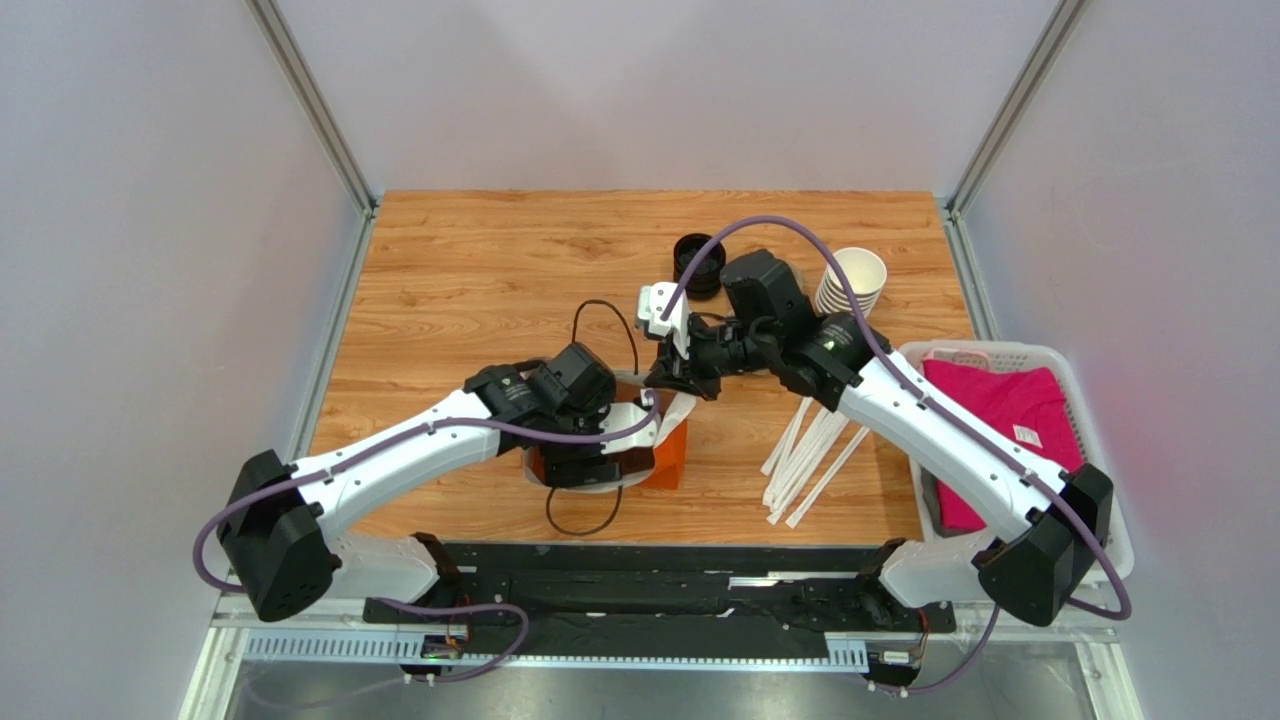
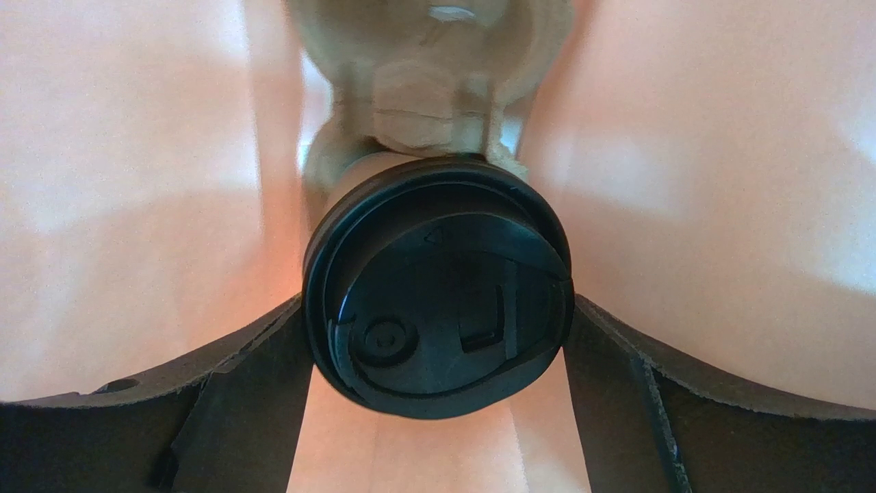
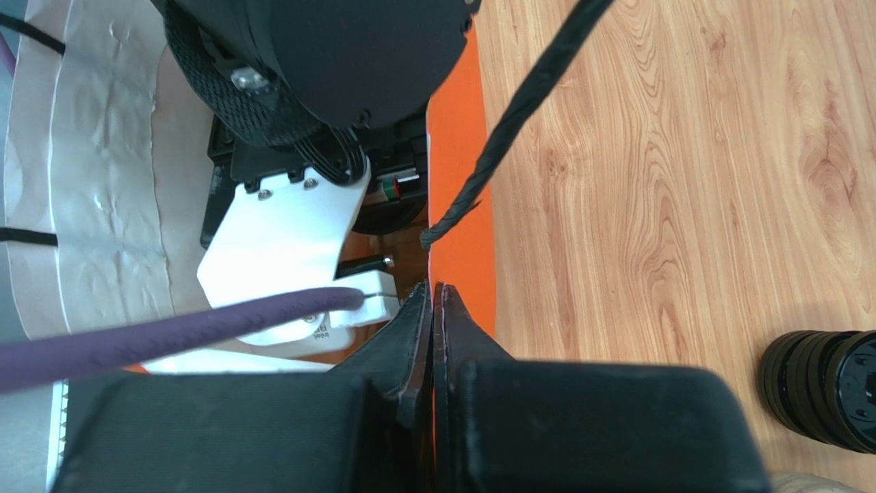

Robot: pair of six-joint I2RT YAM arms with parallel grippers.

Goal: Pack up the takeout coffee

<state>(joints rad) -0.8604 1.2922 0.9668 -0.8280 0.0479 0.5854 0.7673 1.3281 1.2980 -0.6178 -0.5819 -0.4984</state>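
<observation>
The takeout coffee [image 2: 437, 298], a cup under a round black lid, sits deep inside the orange bag [image 2: 123, 185] against a beige moulded tray [image 2: 432, 92]. My left gripper [image 2: 437, 344] reaches down into the bag, and its dark fingers [image 2: 257, 401] press against both sides of the lid. From above the cup is hidden, and the left wrist [image 1: 579, 383] and the right gripper show over the bag [image 1: 670, 450]. My right gripper [image 3: 434, 298] is shut on the bag's orange rim [image 3: 458, 185] and holds the mouth open from the far right side [image 1: 679, 375].
A stack of black lids [image 1: 697, 263] and a stack of lidless paper cups [image 1: 854, 282] stand at the back. White straws [image 1: 812, 450] lie right of the bag. A white basket [image 1: 1052, 354] with a pink cloth sits at the right edge. The lid stack [image 3: 823, 385] also shows by the right wrist.
</observation>
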